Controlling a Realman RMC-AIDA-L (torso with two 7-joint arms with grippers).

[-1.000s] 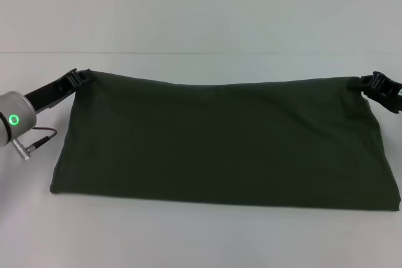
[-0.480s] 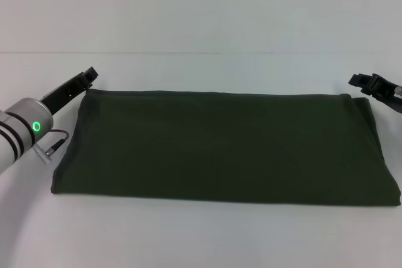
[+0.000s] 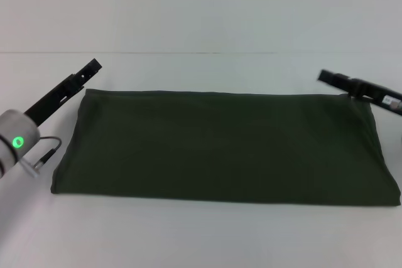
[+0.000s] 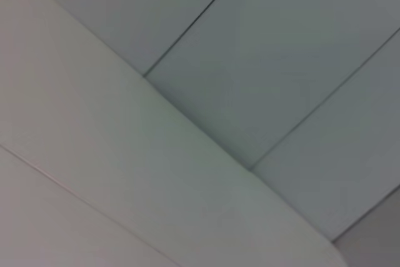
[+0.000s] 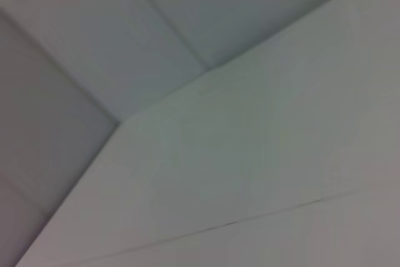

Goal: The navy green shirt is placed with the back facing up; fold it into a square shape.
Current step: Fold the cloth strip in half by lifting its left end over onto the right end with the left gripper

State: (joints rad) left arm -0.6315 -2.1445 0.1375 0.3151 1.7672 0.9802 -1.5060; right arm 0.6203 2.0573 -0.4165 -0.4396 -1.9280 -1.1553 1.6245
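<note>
The navy green shirt lies flat on the white table, folded into a wide dark rectangle with its plain side up. My left gripper hovers just beyond the shirt's far left corner, open and holding nothing. Above and just inside the far right corner, my right gripper is also open and empty. Neither touches the cloth. Both wrist views show only pale wall and ceiling panels, with no shirt or fingers in them.
The left arm's grey wrist with a green light and its cable hang over the table beside the shirt's left edge. A pale wall rises behind the table.
Both grippers held the shirt's far corners lifted a second ago. They have let go, the far edge has dropped flat, and both grippers have risen and tilted away from the cloth.
</note>
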